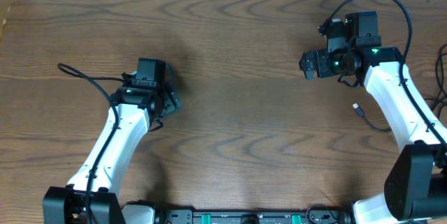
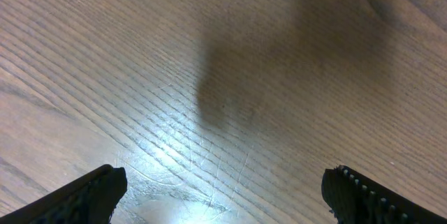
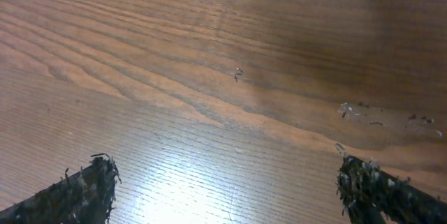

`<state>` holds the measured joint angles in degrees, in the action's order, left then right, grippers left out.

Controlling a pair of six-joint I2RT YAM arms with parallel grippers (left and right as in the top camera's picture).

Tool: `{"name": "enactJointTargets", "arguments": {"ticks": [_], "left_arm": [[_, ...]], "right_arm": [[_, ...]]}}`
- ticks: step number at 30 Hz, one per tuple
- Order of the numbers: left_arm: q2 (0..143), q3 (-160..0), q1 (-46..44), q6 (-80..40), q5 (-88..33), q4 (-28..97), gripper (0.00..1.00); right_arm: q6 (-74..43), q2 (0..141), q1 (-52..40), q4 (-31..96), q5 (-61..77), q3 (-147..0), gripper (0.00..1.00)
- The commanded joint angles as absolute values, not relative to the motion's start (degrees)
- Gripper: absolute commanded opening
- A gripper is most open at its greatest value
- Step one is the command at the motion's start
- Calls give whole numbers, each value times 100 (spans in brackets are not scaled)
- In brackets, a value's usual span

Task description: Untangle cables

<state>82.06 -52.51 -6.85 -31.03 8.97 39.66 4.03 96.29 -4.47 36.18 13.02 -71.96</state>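
- Left fingers (image 2: 91, 195) stand wide apart over the bench (image 2: 209, 56).
- Right fingers (image 3: 84, 190) are also apart.
- Thin black cable (image 1: 360, 112) lies loose on the bench beside the right arm (image 1: 391, 98).

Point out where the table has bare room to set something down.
The wide brown wooden table between the left end effector and right end effector is bare, as is the far strip. Crowded: the thin black cable with small plug beside the right arm.

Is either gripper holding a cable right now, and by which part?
Nothing held: left gripper and right gripper are both open over the table.
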Motion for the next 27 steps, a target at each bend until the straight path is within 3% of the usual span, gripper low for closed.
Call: {"name": "enactJointTargets", "arguments": {"ticks": [1, 11, 18, 27], "left_arm": [[8195, -5240, -668, -3044, 969, 3983, 95], [8036, -5227, -672, -3044, 972, 3870, 95], [7150, -4897, -838, -3000, 969, 2786, 95], [5688, -3999, -1199, -2058, 923, 917, 95]], "right_arm": [[480, 9601, -471, 3625, 1256, -7262, 99], [480, 9601, -471, 3625, 1256, -7262, 99], [480, 9601, -471, 3625, 1256, -7262, 99], [480, 9601, -471, 3625, 1256, -7262, 99]]}}
